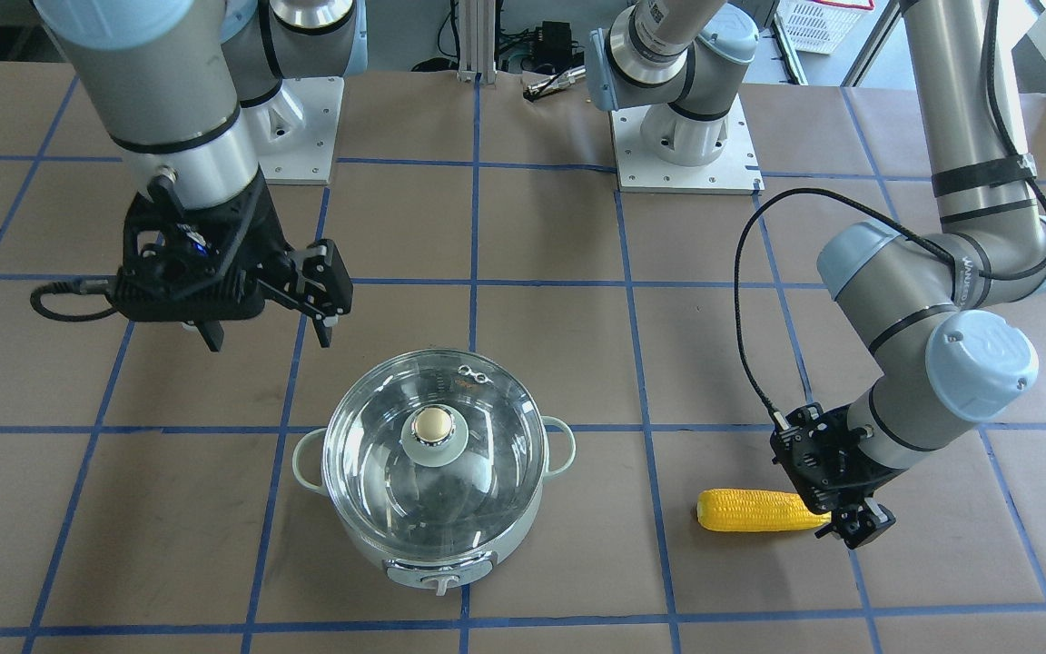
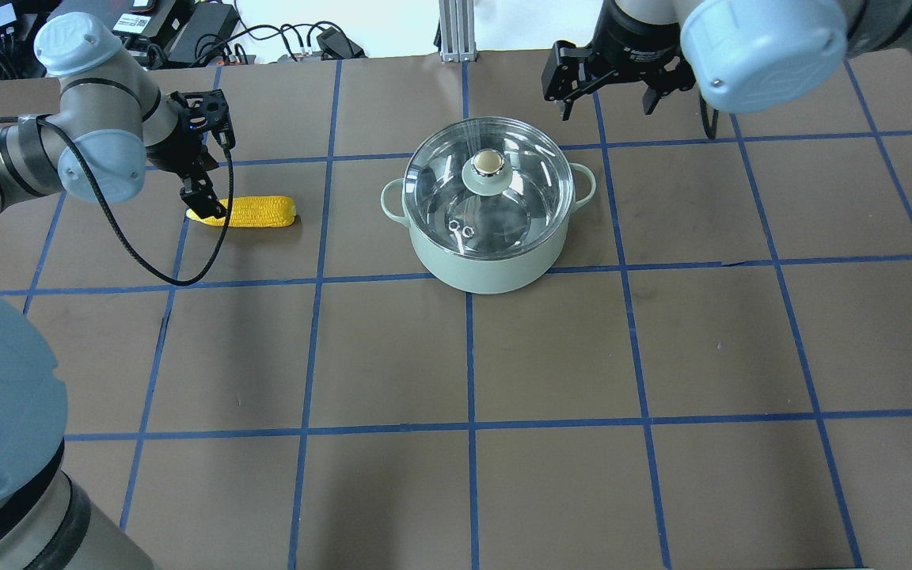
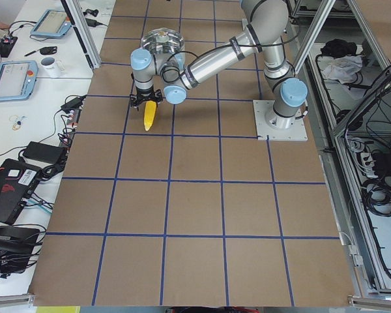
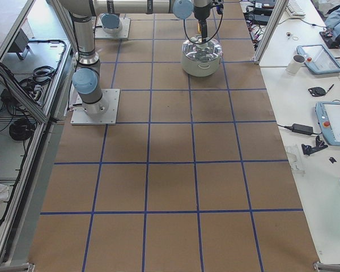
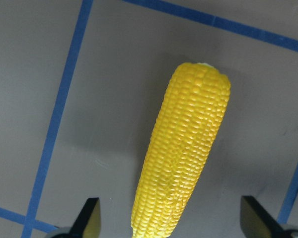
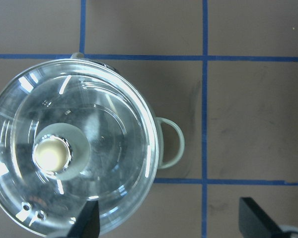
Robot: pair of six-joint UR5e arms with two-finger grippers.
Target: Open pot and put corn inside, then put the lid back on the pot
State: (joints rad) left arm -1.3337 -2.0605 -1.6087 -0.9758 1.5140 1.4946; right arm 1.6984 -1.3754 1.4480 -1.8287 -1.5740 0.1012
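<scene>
Corn [image 5: 181, 158] tip below the left wrist view's edge; pot [image 6: 182, 144] partly outside the right wrist view.

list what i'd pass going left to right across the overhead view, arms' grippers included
left gripper → corn → pot → right gripper. The lid sits on the pot, so it has no place of its own in the order.
</scene>
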